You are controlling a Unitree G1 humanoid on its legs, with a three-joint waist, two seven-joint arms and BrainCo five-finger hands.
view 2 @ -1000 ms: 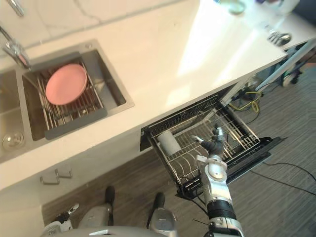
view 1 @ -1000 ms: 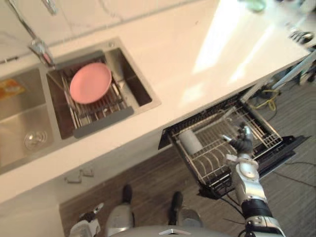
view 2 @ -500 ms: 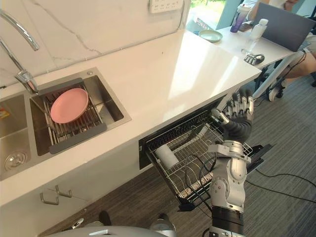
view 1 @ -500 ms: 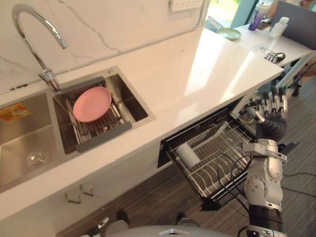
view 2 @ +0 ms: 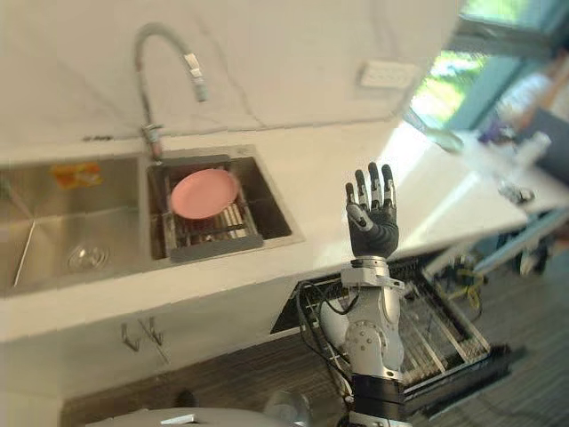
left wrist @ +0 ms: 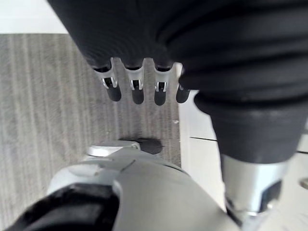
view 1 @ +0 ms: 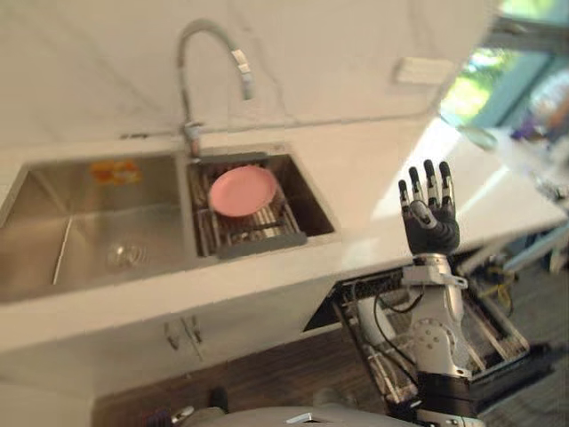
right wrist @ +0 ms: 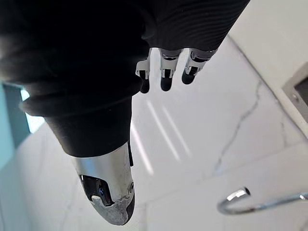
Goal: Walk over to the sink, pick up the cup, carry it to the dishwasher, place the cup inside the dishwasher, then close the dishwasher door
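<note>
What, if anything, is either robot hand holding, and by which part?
Nothing. The right hand is raised with straight fingers, empty; the left hand hangs open above the grey striped floor.

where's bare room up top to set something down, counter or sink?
Widest free patch: countertop between the right basin and the bright far end. The left basin is bare apart from its drain. Crowded: the right basin, mostly taken by a rack holding a pink plate. The open right hand is raised before the counter's front edge.
</note>
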